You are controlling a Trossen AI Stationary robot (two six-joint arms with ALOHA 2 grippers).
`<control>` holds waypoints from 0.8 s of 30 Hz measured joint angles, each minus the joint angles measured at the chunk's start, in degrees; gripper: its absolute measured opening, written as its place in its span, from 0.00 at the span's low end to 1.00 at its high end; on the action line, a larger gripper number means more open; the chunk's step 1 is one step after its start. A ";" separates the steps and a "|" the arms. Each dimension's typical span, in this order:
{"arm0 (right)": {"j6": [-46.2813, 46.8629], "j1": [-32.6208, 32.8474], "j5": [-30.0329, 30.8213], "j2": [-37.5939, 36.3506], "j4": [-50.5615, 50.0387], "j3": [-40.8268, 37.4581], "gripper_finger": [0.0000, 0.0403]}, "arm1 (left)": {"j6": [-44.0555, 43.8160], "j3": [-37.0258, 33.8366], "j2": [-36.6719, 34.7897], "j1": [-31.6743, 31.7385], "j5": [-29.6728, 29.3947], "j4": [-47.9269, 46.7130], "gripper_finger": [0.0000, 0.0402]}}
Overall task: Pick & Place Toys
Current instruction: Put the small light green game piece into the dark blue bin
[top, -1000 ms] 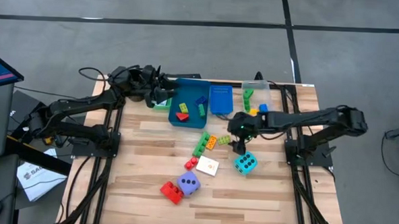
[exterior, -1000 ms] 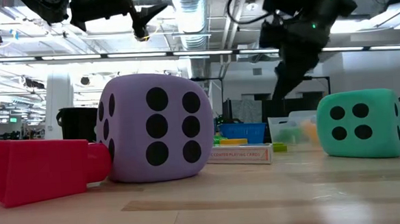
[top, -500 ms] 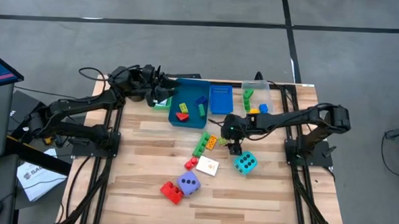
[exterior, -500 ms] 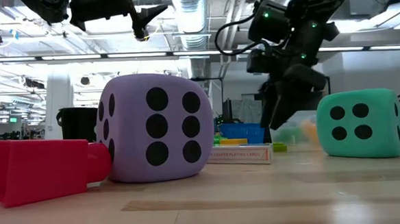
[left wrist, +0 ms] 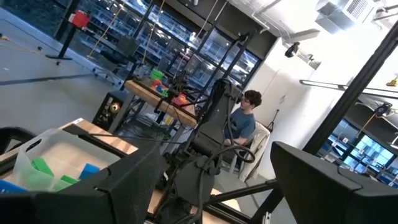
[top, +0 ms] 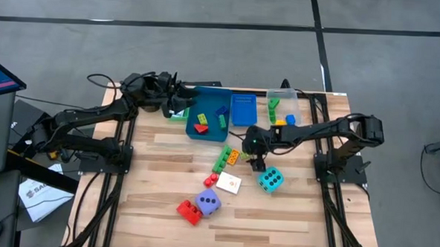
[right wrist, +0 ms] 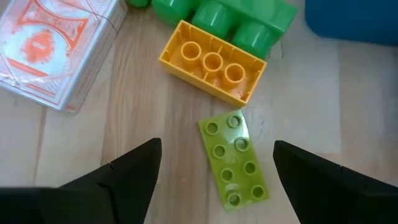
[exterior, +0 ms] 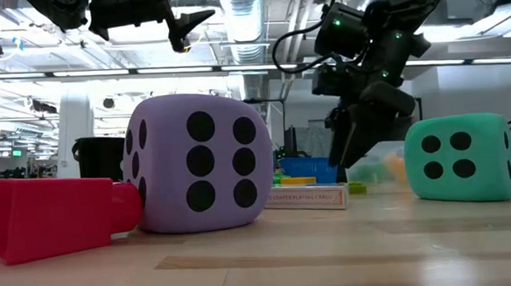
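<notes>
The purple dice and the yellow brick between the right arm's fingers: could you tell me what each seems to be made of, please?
The purple dice looks like soft foam or plush: matte, rounded edges. The yellow brick looks like hard moulded plastic: smooth, slightly glossy, with crisp round studs.

Bright overhead light, perhaps slight blur

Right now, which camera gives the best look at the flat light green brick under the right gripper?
The right wrist view: the flat light green brick fills the middle, studs countable, between the open right gripper. The high and low views show only a speck; the left wrist view doesn't show it.
</notes>
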 joint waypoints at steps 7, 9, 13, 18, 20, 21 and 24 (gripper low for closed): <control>-0.74 -1.88 -1.96 0.00 -0.25 0.01 0.76 | 0.00 0.01 0.00 -0.01 0.04 -0.33 0.75; -0.74 -2.81 -3.89 0.00 -0.28 0.00 0.76 | 0.00 0.00 0.00 0.00 0.21 -0.32 0.75; -0.74 -3.92 -4.23 0.00 -0.35 -0.01 0.76 | 0.00 0.00 0.00 0.00 0.21 -0.32 0.75; -1.02 -5.77 -7.99 0.62 -0.19 0.01 0.75 | 0.00 0.00 0.00 0.00 0.19 -0.32 0.75; -0.48 -6.12 -9.41 2.09 0.03 0.03 0.74 | 0.00 0.00 0.00 -0.01 0.17 -0.32 0.75; -0.22 -6.16 -9.51 2.14 -0.92 -0.20 0.74 | 0.00 0.00 0.00 0.00 0.17 -0.32 0.75; 0.31 -6.11 -10.12 2.97 1.86 0.09 0.73 | 0.00 0.00 0.00 -0.02 0.17 -0.32 0.75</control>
